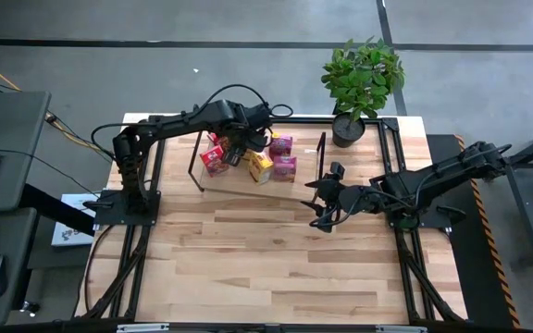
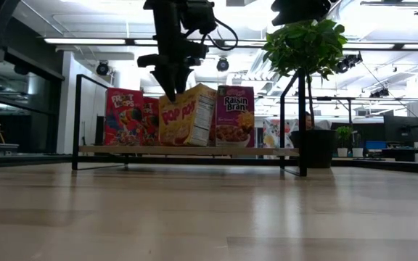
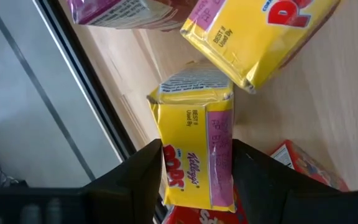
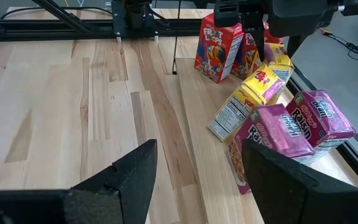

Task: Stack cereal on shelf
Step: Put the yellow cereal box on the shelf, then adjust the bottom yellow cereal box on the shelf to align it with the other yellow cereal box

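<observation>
While the right claw (image 1: 320,202) waits spread over the tabletop (image 1: 248,259), the left claw (image 3: 194,163) pinches a yellow cereal box (image 3: 194,140) above the shelf (image 1: 239,180), red boxes (image 1: 213,159) just beside it.

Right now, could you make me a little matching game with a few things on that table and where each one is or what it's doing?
Things:
1. left gripper
2. right gripper
3. potted plant
4. red cereal box

States:
a. stands at the table's far right corner
b. open, over bare tabletop beside the shelf
c. upright at the shelf's left end
d. closed on a yellow cereal box

Pairs: 1-d, 2-b, 3-a, 4-c
</observation>
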Robot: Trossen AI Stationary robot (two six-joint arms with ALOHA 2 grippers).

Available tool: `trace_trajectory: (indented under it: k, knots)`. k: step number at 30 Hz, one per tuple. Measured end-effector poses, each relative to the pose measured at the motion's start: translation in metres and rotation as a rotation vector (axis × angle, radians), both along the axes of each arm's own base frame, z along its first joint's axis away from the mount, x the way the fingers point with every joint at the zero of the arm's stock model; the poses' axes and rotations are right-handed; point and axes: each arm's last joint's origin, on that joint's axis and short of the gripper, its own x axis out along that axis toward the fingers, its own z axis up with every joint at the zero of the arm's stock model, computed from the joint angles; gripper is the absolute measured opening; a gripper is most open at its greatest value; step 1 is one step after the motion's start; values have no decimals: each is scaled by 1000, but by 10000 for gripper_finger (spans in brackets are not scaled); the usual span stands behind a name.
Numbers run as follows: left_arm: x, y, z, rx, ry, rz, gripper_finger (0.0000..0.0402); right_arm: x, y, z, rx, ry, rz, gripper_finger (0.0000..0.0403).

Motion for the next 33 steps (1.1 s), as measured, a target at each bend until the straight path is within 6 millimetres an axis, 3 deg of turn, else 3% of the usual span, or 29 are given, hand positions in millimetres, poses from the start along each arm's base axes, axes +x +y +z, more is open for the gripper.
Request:
trace_trajectory:
  k: [17,33]
  knots:
    - [-1,-3,3,28,12,9,174,0,0,0,-3,1,1,226]
    - [3,-16,50,100,-71,22,175,0,0,0,-4,1,0,226]
